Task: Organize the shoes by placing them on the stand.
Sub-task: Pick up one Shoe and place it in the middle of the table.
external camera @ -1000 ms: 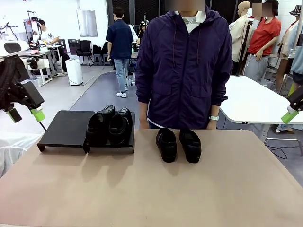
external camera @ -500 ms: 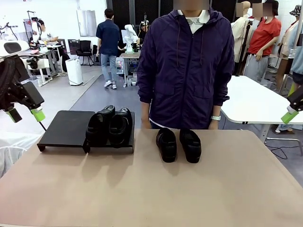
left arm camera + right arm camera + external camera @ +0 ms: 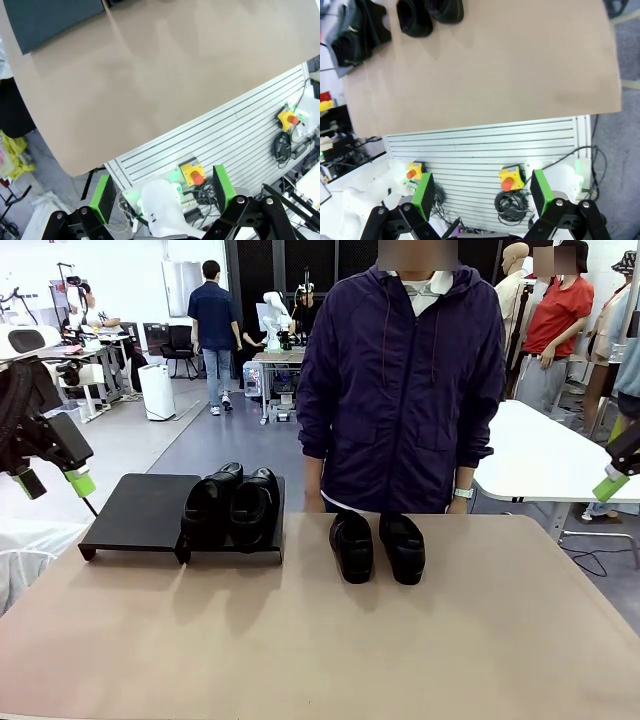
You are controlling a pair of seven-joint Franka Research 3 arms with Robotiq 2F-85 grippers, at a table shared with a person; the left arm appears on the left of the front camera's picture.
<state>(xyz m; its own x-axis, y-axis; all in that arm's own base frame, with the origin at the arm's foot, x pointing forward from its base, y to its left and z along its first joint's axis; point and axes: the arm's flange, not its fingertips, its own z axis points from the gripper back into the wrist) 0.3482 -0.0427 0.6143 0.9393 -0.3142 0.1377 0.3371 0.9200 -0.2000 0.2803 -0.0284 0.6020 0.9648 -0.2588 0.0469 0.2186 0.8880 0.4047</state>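
Left gripper point(image 3: 162, 192) and right gripper point(image 3: 482, 192) are held wide open, nothing gripped — two shoes point(image 3: 417, 20) are seen far beyond the right jaws, two more shoes point(image 3: 250, 508) on the stand point(image 3: 135, 508).

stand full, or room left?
Half full: two shoes sit on the right half of the stand; its left half is bare. The other two shoes stand on the table beside it.
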